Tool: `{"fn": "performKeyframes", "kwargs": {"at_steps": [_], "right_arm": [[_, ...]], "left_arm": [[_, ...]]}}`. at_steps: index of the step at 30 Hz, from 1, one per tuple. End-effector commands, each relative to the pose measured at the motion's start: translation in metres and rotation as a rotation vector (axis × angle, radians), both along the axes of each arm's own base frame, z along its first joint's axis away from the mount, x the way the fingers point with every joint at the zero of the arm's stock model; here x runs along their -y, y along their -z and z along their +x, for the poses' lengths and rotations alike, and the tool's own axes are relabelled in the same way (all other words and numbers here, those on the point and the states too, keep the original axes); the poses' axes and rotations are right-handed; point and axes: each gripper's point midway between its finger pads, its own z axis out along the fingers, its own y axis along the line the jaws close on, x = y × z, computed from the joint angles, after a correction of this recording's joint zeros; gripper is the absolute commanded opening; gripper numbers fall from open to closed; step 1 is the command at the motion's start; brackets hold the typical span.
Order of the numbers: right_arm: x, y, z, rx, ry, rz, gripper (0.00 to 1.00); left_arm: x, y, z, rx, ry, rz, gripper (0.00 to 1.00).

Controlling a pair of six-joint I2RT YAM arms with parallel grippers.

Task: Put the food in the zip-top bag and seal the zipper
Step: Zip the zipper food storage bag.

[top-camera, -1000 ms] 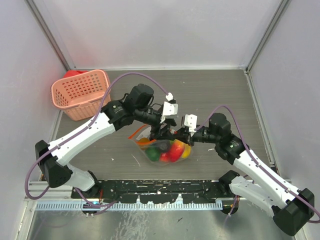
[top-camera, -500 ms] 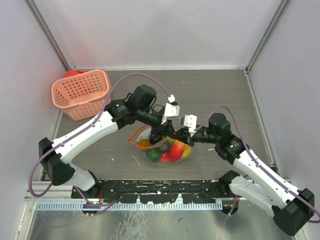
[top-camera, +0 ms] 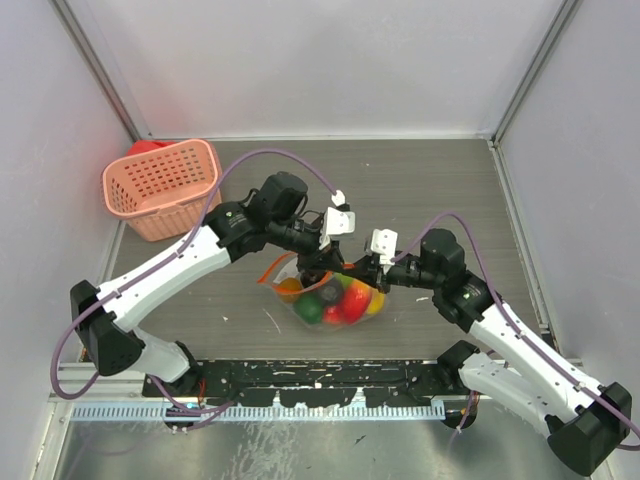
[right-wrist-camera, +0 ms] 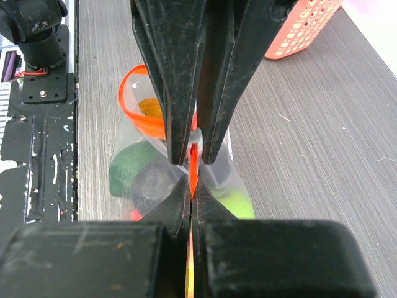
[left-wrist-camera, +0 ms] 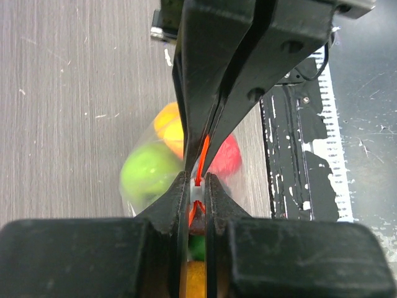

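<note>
Clamped on the zipper from opposite sides with left gripper and right gripper, tips nearly meeting. Below: bag at mid-table, food inside (mouth loop beyond left gripper gaping). Beware of slip under weak pinch, leaving gaps; avoid upward pull, likely to spill food.

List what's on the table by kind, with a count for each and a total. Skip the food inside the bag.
Basket: 1
Bag: 1
Grippers: 2, the left gripper and the right gripper, both pinching the bag's red strip
Total: 4
</note>
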Motion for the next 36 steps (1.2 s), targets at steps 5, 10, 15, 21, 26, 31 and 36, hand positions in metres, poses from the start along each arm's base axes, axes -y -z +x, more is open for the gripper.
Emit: {"fn": "performKeyframes", "kwargs": {"at_steps": [5,10,15,21,26,31,36], "right_arm": [[0.004,-0.03,0.007,0.081,0.05,0.071,0.01],[0.007,-0.03,0.008,0.08,0.075,0.077,0.01],[0.013,-0.029,0.016,0.072,0.139,0.079,0.01],[0.022,-0.03,0.025,0.058,0.228,0.089,0.01],[0.029,-0.032,0.031,0.051,0.292,0.101,0.01],[0.039,-0.031,0.041,0.037,0.376,0.095,0.01],[0.046,-0.029,0.046,0.027,0.431,0.087,0.01]], "left_arm": [[-0.037,0.007,0.009,0.006,-0.126,0.092,0.08],[-0.05,0.012,0.012,0.009,-0.168,0.126,0.07],[-0.061,0.016,0.013,0.008,-0.214,0.149,0.05],[-0.077,0.031,0.014,-0.033,-0.284,0.216,0.0],[-0.086,0.037,0.012,-0.052,-0.325,0.238,0.0],[-0.094,0.047,0.011,-0.081,-0.363,0.271,0.0],[-0.103,0.05,0.01,-0.083,-0.399,0.279,0.0]]}}
